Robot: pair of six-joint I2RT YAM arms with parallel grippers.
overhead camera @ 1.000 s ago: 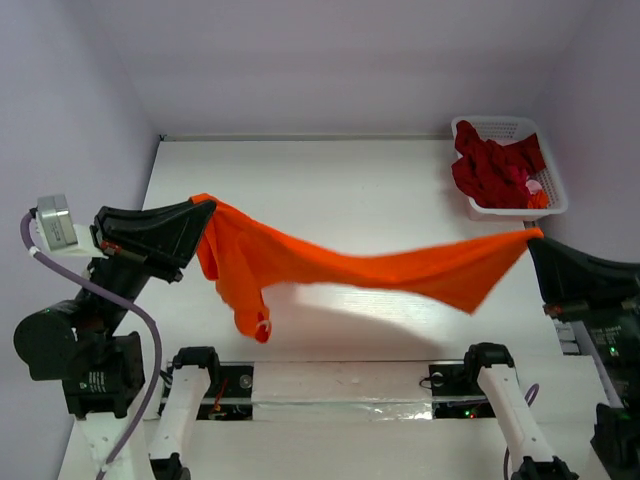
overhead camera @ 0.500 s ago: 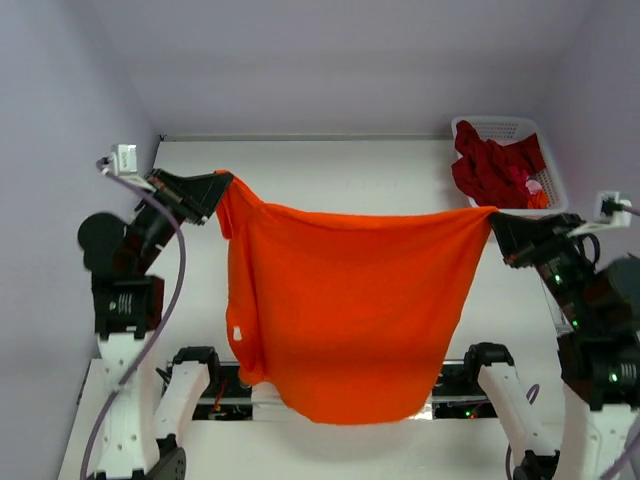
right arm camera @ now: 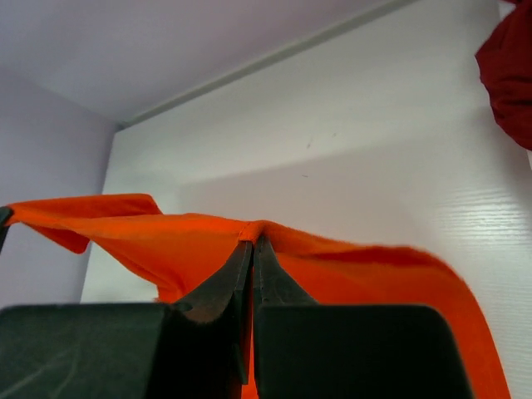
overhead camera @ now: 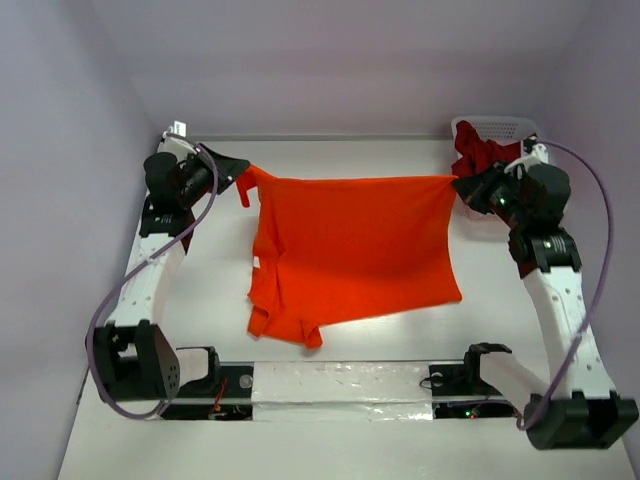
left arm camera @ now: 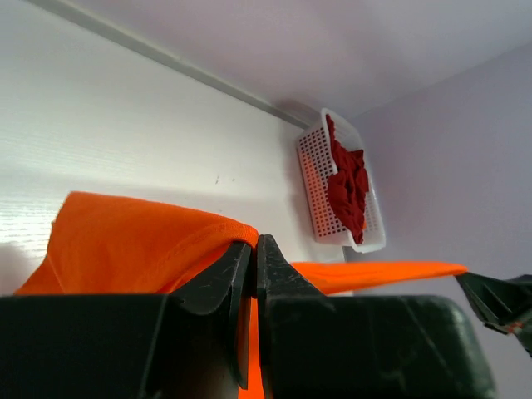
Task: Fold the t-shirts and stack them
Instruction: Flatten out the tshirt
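The bright orange t-shirt hangs stretched between my two grippers over the far half of the table, its lower part draped down toward the near side. My left gripper is shut on its far left corner; the cloth shows pinched at the tips in the left wrist view. My right gripper is shut on its far right corner, cloth pinched at the tips in the right wrist view. Darker red t-shirts lie bunched in the basket, partly hidden by my right arm.
The white lattice basket stands at the table's far right corner, just behind my right arm; it also shows in the left wrist view. The back wall edge runs close behind both grippers. Arm bases sit along the near edge.
Both grippers have come down and moved farther out over the table, carrying the orange t-shirt. It has opened from a twisted band into a flat spread sheet.
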